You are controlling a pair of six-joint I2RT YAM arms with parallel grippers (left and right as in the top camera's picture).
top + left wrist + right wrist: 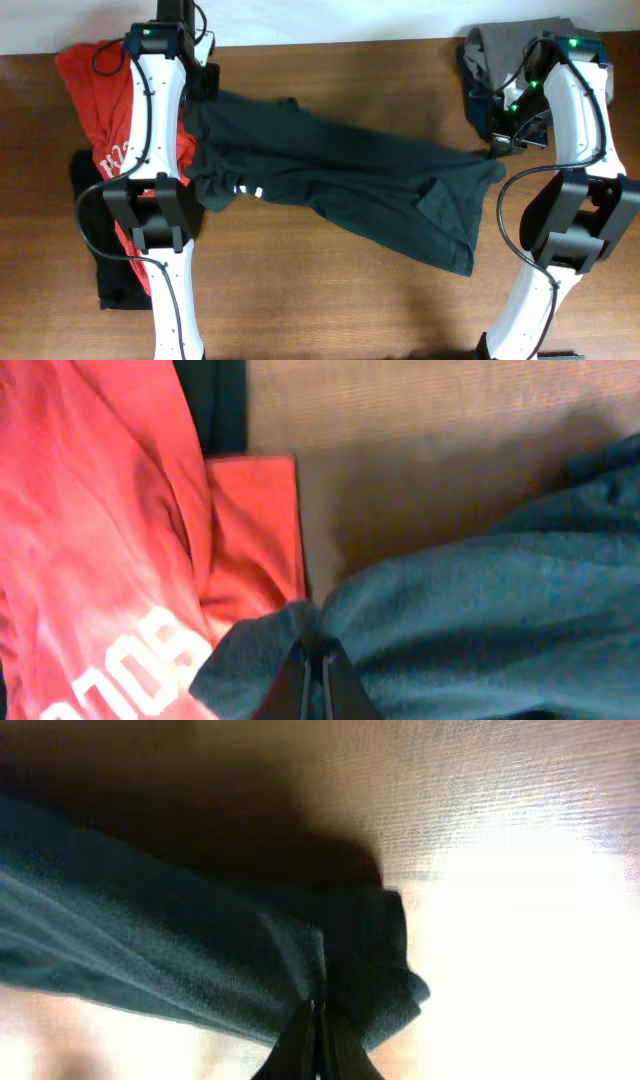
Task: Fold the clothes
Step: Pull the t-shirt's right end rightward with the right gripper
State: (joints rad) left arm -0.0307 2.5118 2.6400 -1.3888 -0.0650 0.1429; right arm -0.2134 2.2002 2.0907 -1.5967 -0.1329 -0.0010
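Left gripper [318,665] and right gripper [318,1020] each clamp tight on opposite ends of the large black cloth T-shirt [350,180], stretched across the brown wooden table [330,310].

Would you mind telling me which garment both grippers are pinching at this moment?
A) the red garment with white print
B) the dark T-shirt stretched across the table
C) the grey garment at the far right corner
B: both wrist views show a closed pinch on the dark T-shirt. The left gripper holds its edge beside the red garment, and the right gripper holds the opposite end.
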